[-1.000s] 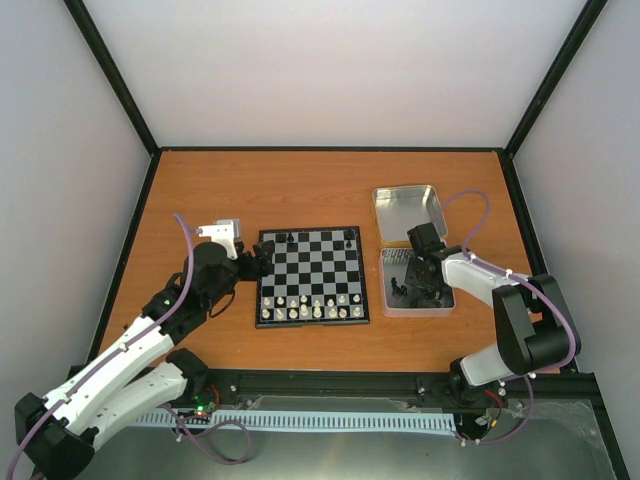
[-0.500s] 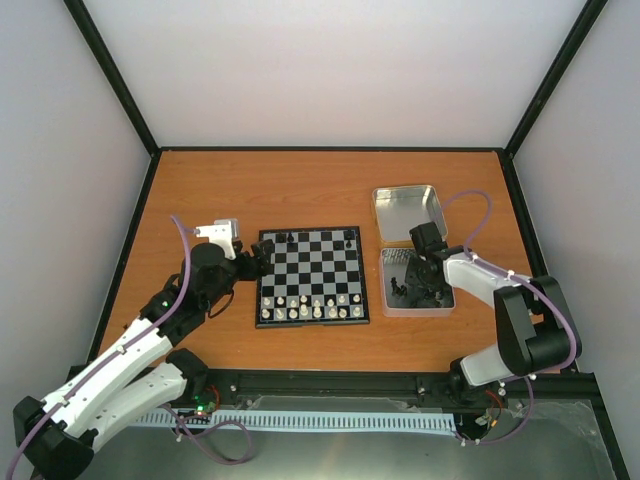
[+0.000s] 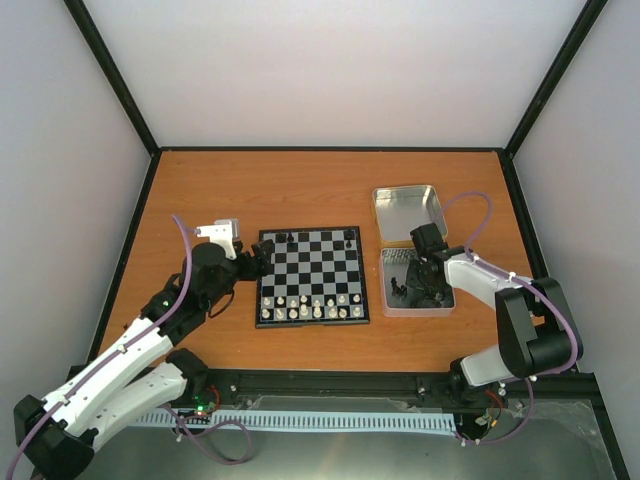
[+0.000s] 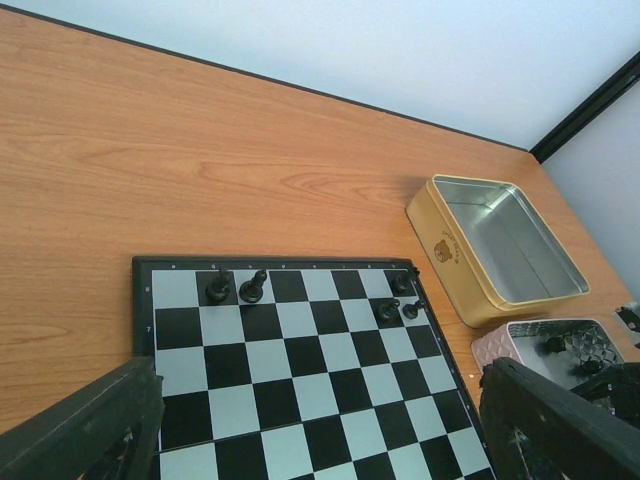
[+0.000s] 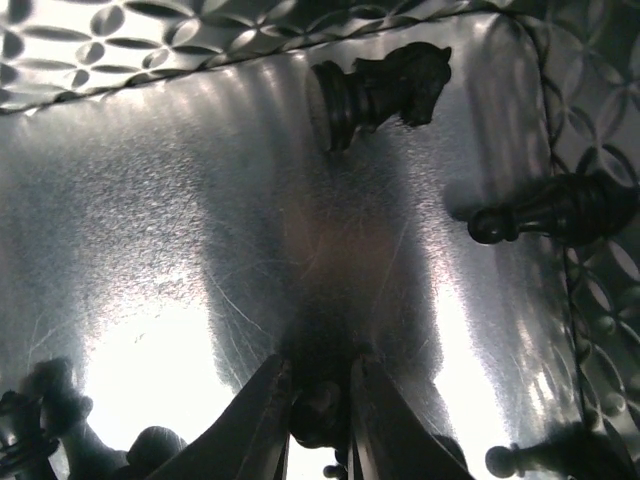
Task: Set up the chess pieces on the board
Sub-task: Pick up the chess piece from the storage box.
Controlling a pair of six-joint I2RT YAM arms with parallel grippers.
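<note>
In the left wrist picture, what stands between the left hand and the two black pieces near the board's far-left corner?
Nothing stands there. The left wrist view shows only bare squares of the board between the open left hand and the two black pieces.

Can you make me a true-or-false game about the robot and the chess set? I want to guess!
1. The white pieces stand on the board, on the rows nearest the arms. True.
2. The right tool hovers over the board. False: it is down in the near tin, closed on a black piece.
3. The far tin is full of pieces. False: it looks empty.
4. The left tool is open. True.
5. A black knight lies on its side in the near tin. True.
</note>
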